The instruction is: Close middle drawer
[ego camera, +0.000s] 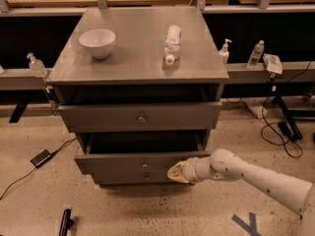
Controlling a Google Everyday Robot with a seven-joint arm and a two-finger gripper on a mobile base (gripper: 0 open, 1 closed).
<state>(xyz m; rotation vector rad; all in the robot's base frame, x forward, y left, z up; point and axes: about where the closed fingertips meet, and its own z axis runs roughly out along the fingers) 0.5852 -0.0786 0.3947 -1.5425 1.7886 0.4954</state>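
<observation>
The grey cabinet (pixel 138 58) stands in the middle of the camera view. The middle drawer (pixel 113 164) is pulled out; its low flat front has a tiny brass knob (pixel 144 165), and its dark inside shows above the front. My gripper (pixel 175 173) is at the end of the white arm (pixel 256 178) reaching in from the lower right. It is against the right part of the middle drawer's front, at its lower edge. The taller top drawer (pixel 98 117) with the larger knob also stands out a little. The lowest drawer front (pixel 123 177) shows just under the middle one.
A white bowl (pixel 97 42) and a lying clear bottle (pixel 172 42) rest on the cabinet top. Low rails with small bottles (pixel 256 54) run behind on both sides. Cables (pixel 280 132) lie on the floor at right, a black adapter (pixel 40 158) at left.
</observation>
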